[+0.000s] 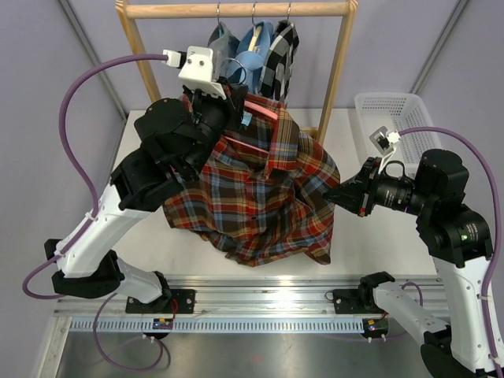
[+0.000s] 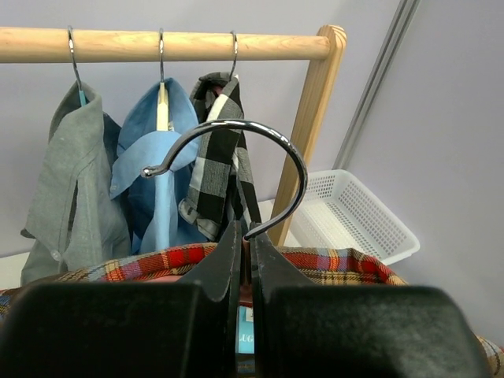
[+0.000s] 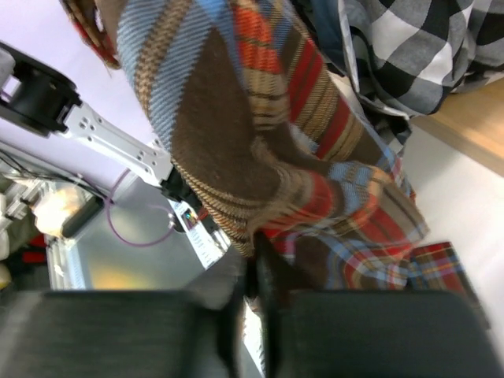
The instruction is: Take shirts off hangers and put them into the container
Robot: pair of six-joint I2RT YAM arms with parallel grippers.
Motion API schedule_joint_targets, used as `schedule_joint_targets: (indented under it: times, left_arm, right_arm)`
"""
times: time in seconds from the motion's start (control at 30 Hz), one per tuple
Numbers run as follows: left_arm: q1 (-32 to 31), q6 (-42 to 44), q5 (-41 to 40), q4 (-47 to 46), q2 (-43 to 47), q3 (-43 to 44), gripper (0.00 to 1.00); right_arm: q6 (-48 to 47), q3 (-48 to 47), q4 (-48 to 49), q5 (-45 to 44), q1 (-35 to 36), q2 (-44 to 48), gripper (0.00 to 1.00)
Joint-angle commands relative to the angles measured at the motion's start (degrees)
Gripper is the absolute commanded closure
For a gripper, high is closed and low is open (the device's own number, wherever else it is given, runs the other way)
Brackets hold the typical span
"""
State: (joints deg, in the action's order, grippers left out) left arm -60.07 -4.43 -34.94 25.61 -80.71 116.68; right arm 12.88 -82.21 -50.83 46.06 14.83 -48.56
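The red-and-dark plaid shirt (image 1: pixel 260 197) hangs on a pink hanger (image 1: pixel 264 111) over the table, its hem bunched on the surface. My left gripper (image 1: pixel 228 94) is shut on the neck of the hanger, just under its silver hook (image 2: pixel 236 130); the left wrist view shows the plaid collar (image 2: pixel 339 264) below the left gripper (image 2: pixel 246 236). At the shirt's right edge, my right gripper (image 1: pixel 335 194) has its fingers pinched on a fold of the plaid cloth (image 3: pixel 260 118), with the right gripper (image 3: pixel 253 268) blurred in its own view. The white lattice container (image 1: pixel 394 106) stands at the back right.
The wooden rack bar (image 1: pixel 236 9) spans the back and carries a grey shirt (image 2: pixel 71 181), a light blue shirt (image 2: pixel 157 157) and a black-and-white checked shirt (image 2: pixel 213 157) on hangers. The rack's right post (image 1: pixel 337 71) stands between the shirts and the container.
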Motion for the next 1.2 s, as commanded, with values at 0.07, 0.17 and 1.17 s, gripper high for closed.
schedule_joint_targets:
  times: [0.07,0.17,1.17]
  left_arm:
    - [-0.04,5.47,-4.25,-7.15,4.58,3.9,1.0]
    - [-0.04,7.85,-6.27,-8.55,6.35,3.64,1.0]
    - [-0.04,12.52,-19.38,-5.74,31.05,-12.79,1.0]
  right_arm:
    - [-0.93,-0.75,-0.23,-1.77,-0.15,0.3,1.0]
    - [-0.93,0.21,0.11,-2.12,-0.15,0.74,1.0]
    - [-1.99,-0.75,-4.37,-14.68,-0.15,-0.05,1.0]
